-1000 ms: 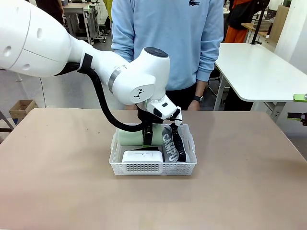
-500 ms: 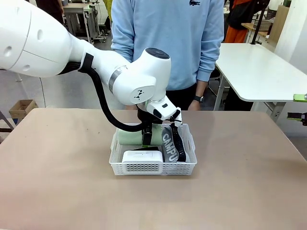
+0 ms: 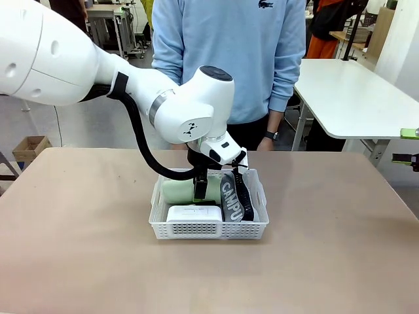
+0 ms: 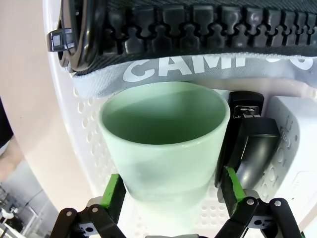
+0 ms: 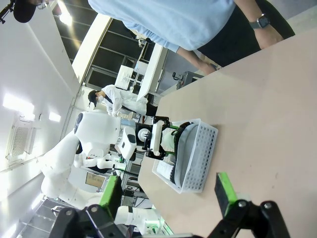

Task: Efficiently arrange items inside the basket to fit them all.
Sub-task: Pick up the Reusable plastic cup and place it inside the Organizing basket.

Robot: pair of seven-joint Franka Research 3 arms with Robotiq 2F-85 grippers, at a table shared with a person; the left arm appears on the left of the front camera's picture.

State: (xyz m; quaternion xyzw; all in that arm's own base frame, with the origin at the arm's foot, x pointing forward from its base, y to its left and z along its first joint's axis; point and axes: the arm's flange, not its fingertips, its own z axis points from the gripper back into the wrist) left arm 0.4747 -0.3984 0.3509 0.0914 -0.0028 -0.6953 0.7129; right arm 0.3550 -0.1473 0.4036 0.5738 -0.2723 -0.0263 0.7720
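Now, left gripper (image 4: 171, 191) down in the basket (image 3: 208, 229)!
Its green pads straddle the pale green cup (image 4: 163, 141), jaws spread beside its walls; right gripper (image 5: 168, 191) open, well clear.

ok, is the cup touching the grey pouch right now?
Touching. In the left wrist view the cup lies with its rim pressed against the pouch just under the white lettering, with no gap between them.
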